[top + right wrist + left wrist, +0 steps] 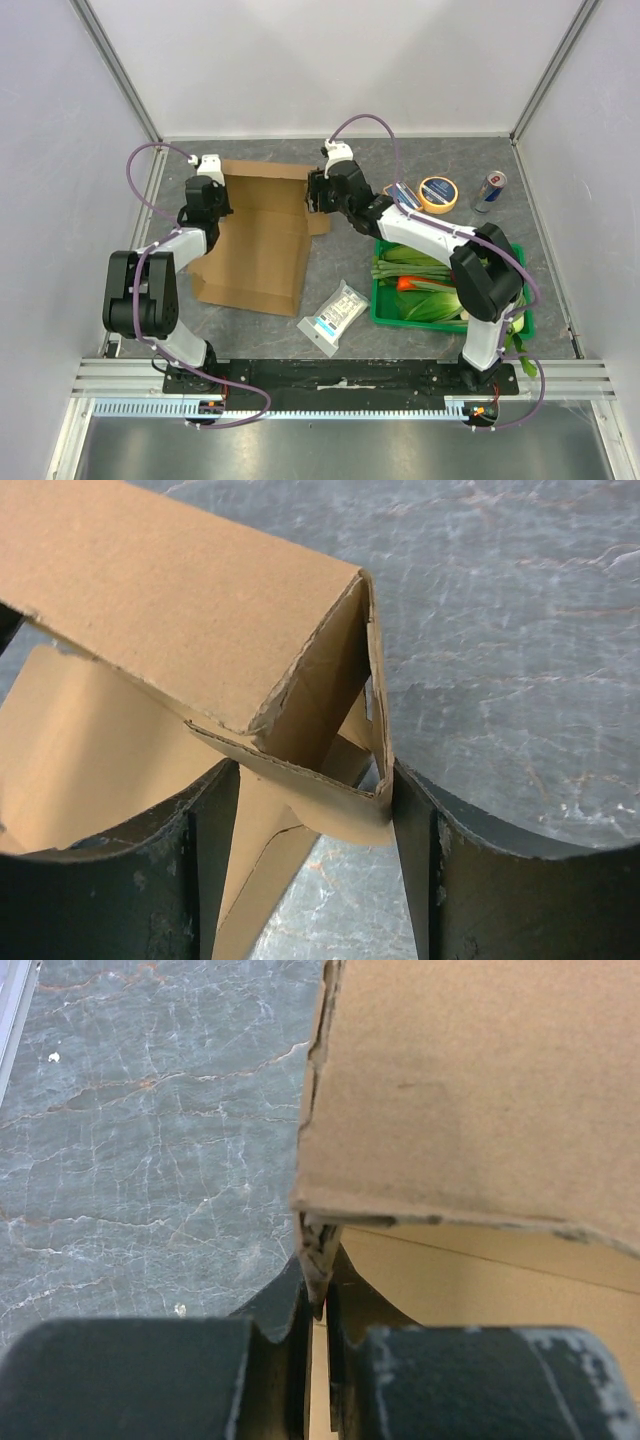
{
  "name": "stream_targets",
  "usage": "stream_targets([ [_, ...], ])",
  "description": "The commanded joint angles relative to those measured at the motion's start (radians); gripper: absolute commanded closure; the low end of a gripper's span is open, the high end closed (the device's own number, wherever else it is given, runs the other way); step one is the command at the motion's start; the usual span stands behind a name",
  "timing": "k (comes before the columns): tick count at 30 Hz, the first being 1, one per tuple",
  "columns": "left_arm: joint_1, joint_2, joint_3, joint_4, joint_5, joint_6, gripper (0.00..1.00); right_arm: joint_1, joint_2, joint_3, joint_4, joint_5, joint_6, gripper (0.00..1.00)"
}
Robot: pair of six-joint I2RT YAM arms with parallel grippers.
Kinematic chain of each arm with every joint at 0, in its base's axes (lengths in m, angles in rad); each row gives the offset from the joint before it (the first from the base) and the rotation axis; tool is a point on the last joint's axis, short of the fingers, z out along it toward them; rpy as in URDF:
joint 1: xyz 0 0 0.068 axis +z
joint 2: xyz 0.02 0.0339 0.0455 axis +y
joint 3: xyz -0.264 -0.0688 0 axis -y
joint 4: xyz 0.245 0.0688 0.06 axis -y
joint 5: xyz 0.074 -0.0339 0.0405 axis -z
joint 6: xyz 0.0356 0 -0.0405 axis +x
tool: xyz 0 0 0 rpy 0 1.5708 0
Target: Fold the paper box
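The paper box (262, 245) is a brown cardboard sheet lying left of centre, its far and side flaps partly raised. My left gripper (212, 200) is at its left edge. In the left wrist view the left gripper (318, 1295) is shut on the thin edge of a raised panel of the paper box (470, 1080). My right gripper (318, 192) is at the far right corner. There the right gripper (310, 775) stands wide, closing round a folded corner of the paper box (170, 590).
A white-and-blue packet (333, 317) lies in front of the box. A green crate (377, 292) of vegetables stands to the right under the right arm. A yellow tape roll (437, 193) and a drink can (489, 190) stand at the far right.
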Motion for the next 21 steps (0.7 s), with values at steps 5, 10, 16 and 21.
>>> stream_targets([
  [5,-0.036,-0.044,0.000,0.035,0.006,-0.050,0.98,0.014,0.008,0.080,0.001,0.153,0.036,0.49],
  [10,-0.047,-0.042,-0.008,0.031,-0.005,-0.072,0.98,0.047,0.044,0.076,0.094,0.271,0.076,0.55],
  [16,-0.061,-0.047,-0.010,0.026,-0.008,-0.075,0.98,0.104,0.089,0.053,0.199,0.386,0.034,0.49],
  [21,-0.069,-0.044,-0.011,0.025,-0.010,-0.072,0.98,0.090,0.066,-0.070,0.356,0.226,-0.208,0.51],
])
